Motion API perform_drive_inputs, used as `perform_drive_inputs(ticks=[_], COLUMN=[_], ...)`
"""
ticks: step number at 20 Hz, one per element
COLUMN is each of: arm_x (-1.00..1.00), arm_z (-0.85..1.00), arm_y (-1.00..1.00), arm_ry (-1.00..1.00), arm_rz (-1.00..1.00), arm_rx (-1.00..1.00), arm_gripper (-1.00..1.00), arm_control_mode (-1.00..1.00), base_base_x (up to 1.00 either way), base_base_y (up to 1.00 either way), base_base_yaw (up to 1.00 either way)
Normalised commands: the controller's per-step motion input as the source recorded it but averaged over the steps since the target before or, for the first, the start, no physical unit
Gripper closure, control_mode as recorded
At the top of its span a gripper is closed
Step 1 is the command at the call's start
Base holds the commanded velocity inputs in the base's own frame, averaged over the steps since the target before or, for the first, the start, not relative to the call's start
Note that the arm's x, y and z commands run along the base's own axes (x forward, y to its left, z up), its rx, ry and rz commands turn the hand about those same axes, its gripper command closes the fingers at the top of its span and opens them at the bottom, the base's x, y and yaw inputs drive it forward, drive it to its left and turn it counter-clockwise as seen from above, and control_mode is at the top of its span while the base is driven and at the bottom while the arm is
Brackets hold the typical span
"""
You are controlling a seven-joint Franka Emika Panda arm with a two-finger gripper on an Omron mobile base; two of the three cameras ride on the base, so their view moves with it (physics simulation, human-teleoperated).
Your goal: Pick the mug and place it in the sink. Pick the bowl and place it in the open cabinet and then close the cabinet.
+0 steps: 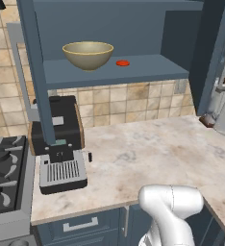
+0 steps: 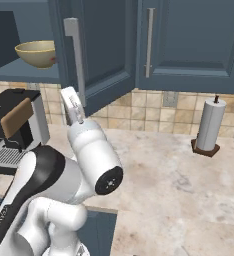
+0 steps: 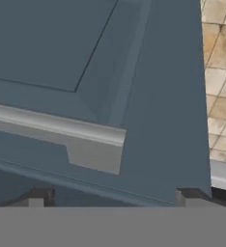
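Gripper (image 3: 112, 198) spread wide against the cabinet (image 3: 168, 96) door; bowl (image 1: 88, 54) on its shelf; no legible writing.

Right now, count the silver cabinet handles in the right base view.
2: one handle on the open cabinet door left of centre, one handle on the shut door to its right. Others may be out of frame.

A rendered home kitchen. A marbled beige table (image 1: 148, 153) runs along a tan tiled wall (image 1: 133, 103), with slate-blue base cabinets (image 1: 81, 226) under its front edge. At the table's left edge sits a gas stove (image 1: 6, 168); beside it stands a black coffee machine (image 1: 59, 139). Above, an open wall cabinet (image 1: 114, 72) holds a bowl (image 1: 88, 54). A paper-towel roll (image 2: 209, 125) stands near the table's back edge.
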Motion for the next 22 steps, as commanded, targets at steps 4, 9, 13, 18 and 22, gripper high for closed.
perform_drive_inputs(ticks=[4,9,13,18,22], arm_x=[0.27,0.80,0.91,0.95,0.90], arm_z=[0.03,0.03,0.02,0.06,0.00], arm_y=[0.50,0.12,0.00,0.01,0.05], arm_ry=[-0.07,0.00,0.00,0.00,0.00], arm_rz=[-0.10,-0.17,-0.22,-0.24,-0.23], arm_rx=[-0.02,-0.01,0.00,0.00,0.00], arm_gripper=[-1.00,-1.00,-1.00,-1.00,-1.00], arm_control_mode=[-1.00,-1.00,-1.00,-1.00,-1.00], base_base_x=[0.00,0.00,0.00,0.00,0.00], base_base_y=[0.00,0.00,0.00,0.00,0.00], base_base_yaw=[0.00,0.00,0.00,0.00,0.00])
